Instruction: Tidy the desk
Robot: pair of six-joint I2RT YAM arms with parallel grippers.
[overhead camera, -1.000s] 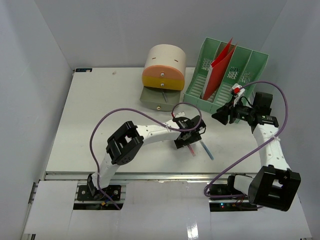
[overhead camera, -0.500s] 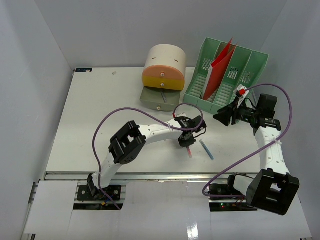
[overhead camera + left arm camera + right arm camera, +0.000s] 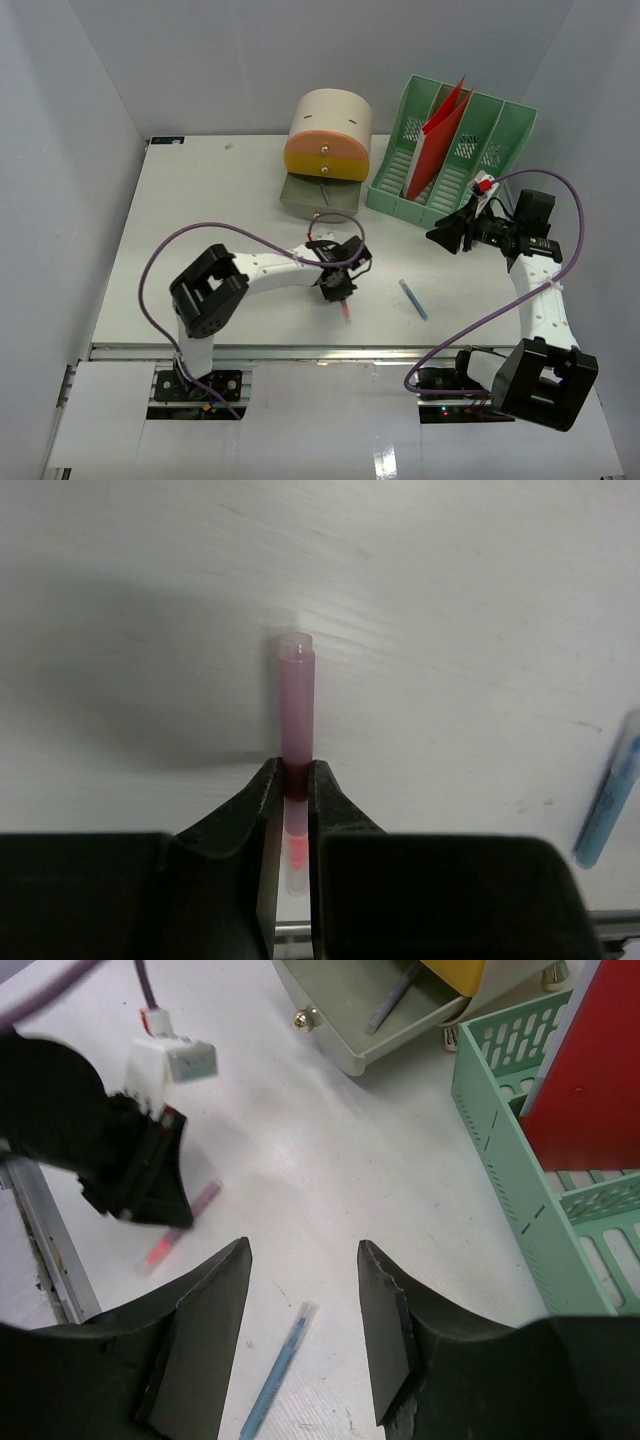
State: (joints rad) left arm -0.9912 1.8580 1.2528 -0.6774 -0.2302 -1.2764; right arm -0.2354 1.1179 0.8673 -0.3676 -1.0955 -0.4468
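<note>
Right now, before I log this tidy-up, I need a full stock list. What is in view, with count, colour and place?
desk: one, white, under everything.
drawer unit: one, cream with an orange-yellow front, far centre.
bottom drawer: one, olive-grey, pulled open.
grey pen: one, grey, inside the open drawer.
file rack: one, green, far right.
folder: one, red, standing in a rack slot.
blue pen: one, blue, lying on the desk, near right.
pink pen: one, pink, near centre.
left gripper: one, black, jaws shut on the pink pen.
right gripper: one, black, jaws open and empty, in front of the rack.
</note>
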